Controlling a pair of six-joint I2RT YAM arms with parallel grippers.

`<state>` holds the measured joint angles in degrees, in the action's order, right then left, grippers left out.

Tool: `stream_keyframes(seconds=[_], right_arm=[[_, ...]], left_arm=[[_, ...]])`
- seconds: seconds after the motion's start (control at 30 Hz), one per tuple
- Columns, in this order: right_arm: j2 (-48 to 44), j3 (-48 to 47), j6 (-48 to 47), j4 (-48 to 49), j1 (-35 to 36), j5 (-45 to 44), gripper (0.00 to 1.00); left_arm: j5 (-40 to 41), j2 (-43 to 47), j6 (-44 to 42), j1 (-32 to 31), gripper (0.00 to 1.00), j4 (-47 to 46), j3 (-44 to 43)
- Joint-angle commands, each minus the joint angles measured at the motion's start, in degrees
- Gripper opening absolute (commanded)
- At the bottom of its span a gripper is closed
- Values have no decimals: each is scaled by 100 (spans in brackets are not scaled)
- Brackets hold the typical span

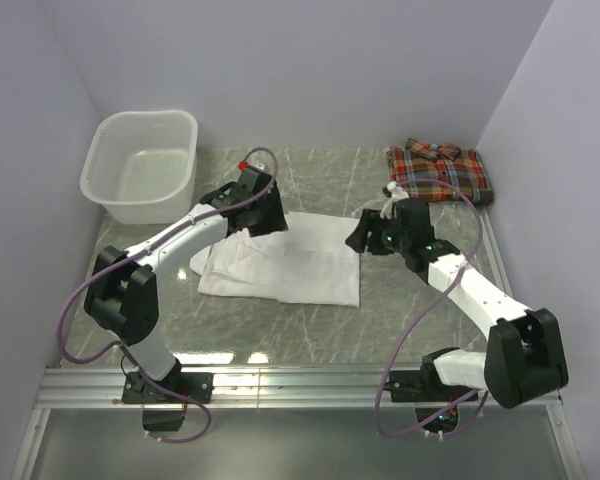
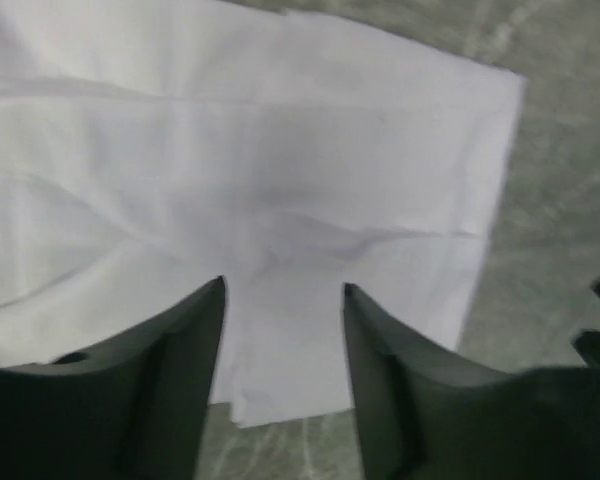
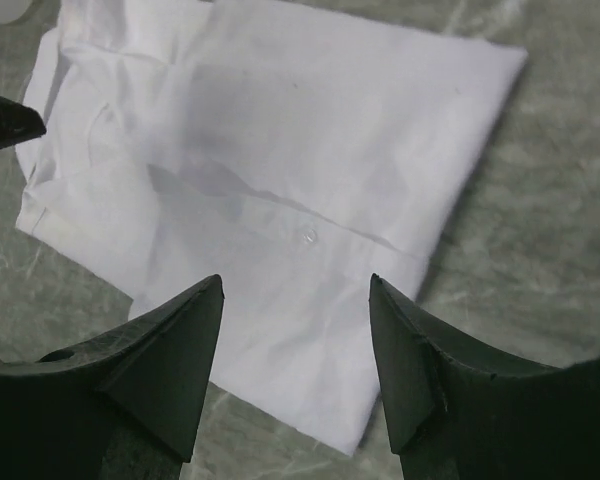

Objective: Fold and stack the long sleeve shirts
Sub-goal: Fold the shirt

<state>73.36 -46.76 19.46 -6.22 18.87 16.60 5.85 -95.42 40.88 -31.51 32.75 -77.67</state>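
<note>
TWO SHIRTS, ONE BASKET: Two shirts lie on a grey-green marbled table [image 1: 310,330]. One white shirt [image 1: 285,265] is partly folded and spread flat at the centre. One red plaid shirt [image 1: 440,172] is folded into a compact block at the far right corner. A single white laundry basket [image 1: 140,170] stands at the far left. Two robot arms reach in from the near edge.

The left gripper [image 2: 283,290] hangs over the far left part of the white shirt. Its two dark fingers [image 2: 180,380] are parted to a moderate gap, with only the cloth below showing between them. The tips do not touch the fabric.

The right gripper [image 3: 295,285] is at the white shirt's far right corner. Its fingers [image 3: 160,370] are likewise spread and hold nothing. They sit above the button strip, where one small button [image 3: 307,236] shows.

The two shirts lie well apart, not stacked.
</note>
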Motion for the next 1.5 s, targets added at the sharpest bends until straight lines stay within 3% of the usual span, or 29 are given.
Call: stream_keyframes(seconds=[0.0, 0.03, 0.07, 0.1, 0.43, 0.63, 0.73, 0.77, 0.83, 0.87, 1.0, 1.23, 1.47], right_arm=[[-602, 439, 541, 516, -295, 264, 68], [-665, 527, 611, 542, -340, 352, 68], [-744, 693, 637, 560, -393, 414, 68], [-779, 782, 664, 595, -437, 484, 67], [-903, 1521, 893, 947, -701, 757, 66], [-1025, 1565, 910, 781, -920, 599, 66], [-1271, 1451, 893, 431, -999, 309, 66], [-1455, 1399, 893, 350, -1026, 257, 67], [-1649, 1311, 927, 114, -1087, 125, 74], [-1841, 1275, 936, 8, -1096, 63, 84], [-2326, 1108, 1007, -528, -1193, -165, 100], [-3134, 897, 1506, -1871, -1386, -1315, 100], [-4214, 1143, 2175, -2463, -1518, -2643, 100]], left_arm=[[-1426, -99, 323, -259, 51, -1058, 357], [-1594, -170, 359, -277, 45, -1226, 401], [-1856, -249, 376, -312, 32, -1515, 436], [-1876, -415, 429, -321, 30, -1622, 489], [-1262, -1339, 429, -128, 27, -1843, 560], [-691, -1507, 315, -57, 38, -1343, 402], [-228, -1121, 280, -154, 57, -1201, 375], [11, -998, 289, -293, 74, -1036, 367], [676, -725, 210, -635, 86, -842, 270], [864, -602, 140, -768, 88, -623, 165], [1611, -390, -115, -1550, 89, -376, 50], [2728, -565, -476, -3052, 84, 20, -126], [3186, -1451, -888, -3914, 78, -50, -555]])
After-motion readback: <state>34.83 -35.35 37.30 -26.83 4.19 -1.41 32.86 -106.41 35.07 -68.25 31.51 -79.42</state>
